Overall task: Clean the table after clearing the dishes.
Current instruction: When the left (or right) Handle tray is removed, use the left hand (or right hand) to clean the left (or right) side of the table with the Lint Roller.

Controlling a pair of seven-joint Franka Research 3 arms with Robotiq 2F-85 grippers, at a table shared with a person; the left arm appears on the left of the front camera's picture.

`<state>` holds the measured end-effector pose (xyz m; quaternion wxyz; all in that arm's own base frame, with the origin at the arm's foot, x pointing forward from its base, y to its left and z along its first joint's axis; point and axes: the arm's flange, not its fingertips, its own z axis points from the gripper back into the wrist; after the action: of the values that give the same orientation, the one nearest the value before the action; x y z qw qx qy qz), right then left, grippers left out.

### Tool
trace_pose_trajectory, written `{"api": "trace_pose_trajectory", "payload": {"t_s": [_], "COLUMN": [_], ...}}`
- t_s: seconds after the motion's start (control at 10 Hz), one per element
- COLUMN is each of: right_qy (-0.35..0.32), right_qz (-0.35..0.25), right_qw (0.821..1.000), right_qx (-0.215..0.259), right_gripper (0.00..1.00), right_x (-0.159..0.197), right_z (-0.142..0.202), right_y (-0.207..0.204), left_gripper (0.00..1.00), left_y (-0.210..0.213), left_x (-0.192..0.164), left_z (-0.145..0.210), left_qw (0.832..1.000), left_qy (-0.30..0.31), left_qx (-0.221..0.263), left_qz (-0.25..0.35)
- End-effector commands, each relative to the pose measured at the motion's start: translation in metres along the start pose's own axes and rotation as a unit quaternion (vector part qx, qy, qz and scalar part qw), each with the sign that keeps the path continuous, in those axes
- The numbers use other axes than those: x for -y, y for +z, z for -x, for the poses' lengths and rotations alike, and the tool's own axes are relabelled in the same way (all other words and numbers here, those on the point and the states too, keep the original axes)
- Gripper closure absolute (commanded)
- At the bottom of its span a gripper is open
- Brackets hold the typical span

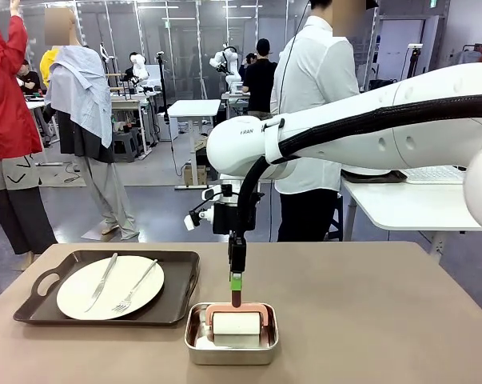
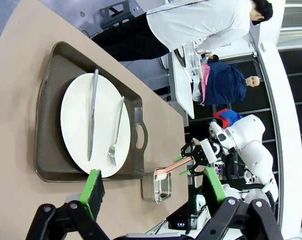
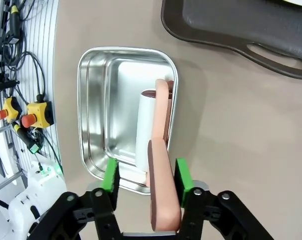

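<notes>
One of the dishes, a white plate (image 1: 110, 286) with a fork and a knife, lies on a dark handled tray (image 1: 33, 290) at the left of the brown table (image 1: 368, 320). A small steel pan (image 1: 231, 349) near the front edge holds a roller (image 1: 237, 324) with a white roll and a pink handle (image 3: 163, 200). My right gripper (image 3: 146, 172) reaches down over the pan, partly closed, its jaws straddling the pink handle; one pad touches it and the other stands a little off. My left gripper (image 2: 152, 187) hangs open and empty above the table, looking at the plate (image 2: 95, 125) and tray (image 2: 45, 100).
A person in a white shirt (image 1: 312, 96) stands just beyond the table's far edge, back turned. A white table (image 1: 408, 204) stands behind at the right. The brown top to the right of the pan is bare. My right arm (image 1: 368, 128) spans the right half.
</notes>
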<state>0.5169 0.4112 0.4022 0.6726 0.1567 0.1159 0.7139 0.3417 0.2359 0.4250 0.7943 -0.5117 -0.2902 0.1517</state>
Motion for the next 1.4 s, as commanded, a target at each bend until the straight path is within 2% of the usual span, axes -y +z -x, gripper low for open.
{"api": "trace_pose_trajectory", "payload": {"t_s": [0.0, 0.4, 0.7, 0.9, 1.1, 1.3], "right_qy": [0.016, 0.009, 0.014, 0.000, -0.025, -0.092], "right_qz": [-0.002, -0.003, 0.007, 0.030, 0.075, 0.098], "right_qw": [1.000, 1.000, 1.000, 0.999, 0.996, 0.986], "right_qx": [-0.014, -0.016, -0.012, 0.016, 0.050, 0.102], "right_gripper": [0.59, 0.98, 1.00, 0.99, 0.99, 0.99], "right_x": [0.000, 0.000, -0.006, -0.018, -0.042, -0.058], "right_z": [-0.003, -0.002, -0.003, 0.003, 0.023, 0.066], "right_y": [0.001, 0.001, 0.006, 0.022, 0.054, 0.086], "left_gripper": [0.00, 0.00, 0.00, 0.00, 0.00, 0.00], "left_y": [0.003, 0.003, 0.003, 0.003, 0.003, 0.003], "left_x": [0.001, 0.001, 0.001, 0.001, 0.001, 0.001], "left_z": [-0.002, -0.002, -0.002, -0.002, -0.002, -0.002], "left_qw": [1.000, 1.000, 1.000, 1.000, 1.000, 1.000], "left_qy": [-0.003, -0.003, -0.003, -0.003, -0.003, -0.003], "left_qx": [0.002, 0.002, 0.002, 0.002, 0.002, 0.002], "left_qz": [0.008, 0.008, 0.008, 0.008, 0.008, 0.008]}}
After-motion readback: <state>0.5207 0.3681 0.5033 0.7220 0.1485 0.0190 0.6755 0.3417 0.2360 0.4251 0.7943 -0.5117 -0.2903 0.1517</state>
